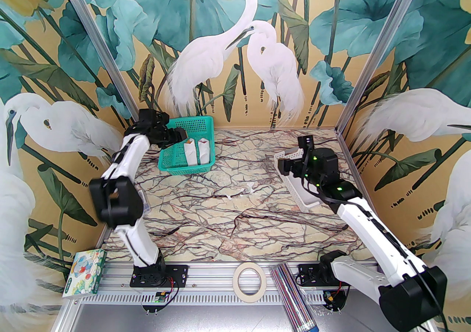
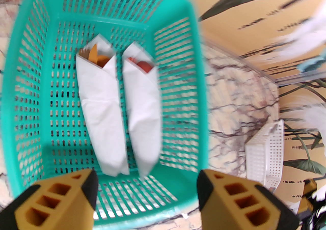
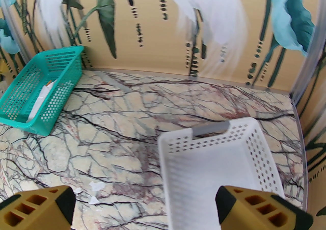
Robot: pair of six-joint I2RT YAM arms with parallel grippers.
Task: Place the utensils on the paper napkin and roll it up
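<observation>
Status: the work appears complete. The napkin [image 2: 102,111] is a closed white roll lying flat inside the teal basket [image 2: 30,96], toward its left side. The utensils [image 2: 95,55] are inside it, with orange-brown tips showing at its far, open end. A second roll [image 2: 142,111] with a red-brown tip lies just beside it on the right (not part of this job).

The left gripper [image 2: 146,185] hovers over the basket's near edge, jaws apart and holding nothing. The right gripper [image 3: 145,198] is well to the right of the basket, jaws spread wide and empty, above a white basket [image 3: 178,137].

What seems left: pulling both arms clear.

Surroundings: paper scraps [image 1: 241,191] lie on the table right of the teal basket and nearer the arms. A tape ring [image 1: 249,281] sits well nearer again, on the rail. Nothing obstructs either arm.
</observation>
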